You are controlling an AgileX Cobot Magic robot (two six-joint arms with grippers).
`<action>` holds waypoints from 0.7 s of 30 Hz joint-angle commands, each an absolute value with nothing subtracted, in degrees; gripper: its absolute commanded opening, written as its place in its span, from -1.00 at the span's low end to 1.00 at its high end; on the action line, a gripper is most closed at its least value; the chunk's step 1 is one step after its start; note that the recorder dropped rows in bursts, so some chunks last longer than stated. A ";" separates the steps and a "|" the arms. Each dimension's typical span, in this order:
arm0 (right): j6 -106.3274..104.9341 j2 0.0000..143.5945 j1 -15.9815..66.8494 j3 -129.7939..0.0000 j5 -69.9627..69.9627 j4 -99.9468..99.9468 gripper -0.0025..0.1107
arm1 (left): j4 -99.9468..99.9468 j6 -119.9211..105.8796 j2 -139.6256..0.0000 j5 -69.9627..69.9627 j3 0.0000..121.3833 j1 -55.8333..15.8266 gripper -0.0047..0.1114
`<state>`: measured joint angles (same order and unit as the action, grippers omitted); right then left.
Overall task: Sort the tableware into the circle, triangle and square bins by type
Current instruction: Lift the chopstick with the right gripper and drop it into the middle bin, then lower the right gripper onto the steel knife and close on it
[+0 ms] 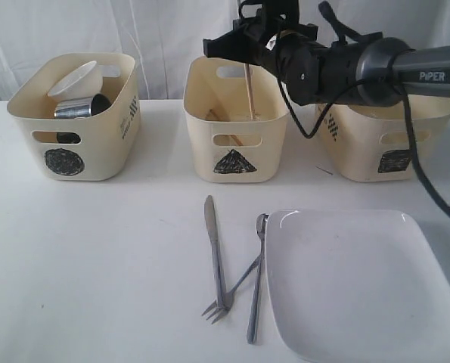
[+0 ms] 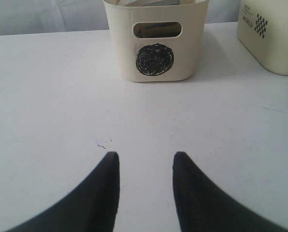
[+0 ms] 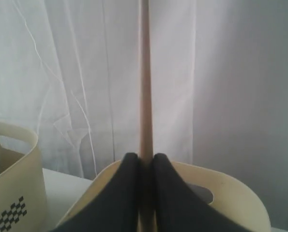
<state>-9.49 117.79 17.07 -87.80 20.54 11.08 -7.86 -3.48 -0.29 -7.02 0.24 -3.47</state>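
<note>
Tightly closed, the right fingers [image 3: 127,193] pinch a slim pale wooden chopstick [image 3: 144,72]. It stands upright with its lower end inside the cream plastic triangle-marked bin [image 1: 209,144] at twelve o'clock on the white table [image 1: 96,265]. The left fingers [image 2: 105,193] stand apart, holding nothing, low over bare table. At ten o'clock the circle-marked bin [image 1: 103,144] holds a small white round bowl [image 1: 77,78] and a shiny steel mug [image 1: 81,107]. The square-marked bin [image 1: 361,155] sits at two. A steel knife [image 1: 213,242] and spoon [image 1: 255,302] lie at six, a fork [image 1: 236,286] slanting between them. A large white square plate [image 1: 361,280] lies at five. A white curtain [image 1: 134,30] hangs behind.
</note>
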 commanded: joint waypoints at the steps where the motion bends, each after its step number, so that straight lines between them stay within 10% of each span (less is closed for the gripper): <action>1: -10.38 119.86 16.57 -90.78 18.44 10.52 -0.88 | -8.25 -3.42 0.00 -7.24 0.00 -3.53 -0.20; 10: -10.38 120.06 16.57 -92.06 15.86 10.64 -0.23 | -8.25 -3.42 0.00 -7.24 0.00 -3.53 -0.20; 21: -2.53 105.56 20.28 -80.27 -13.49 10.64 -0.20 | -8.25 -3.42 0.00 -7.24 0.00 -3.53 -0.20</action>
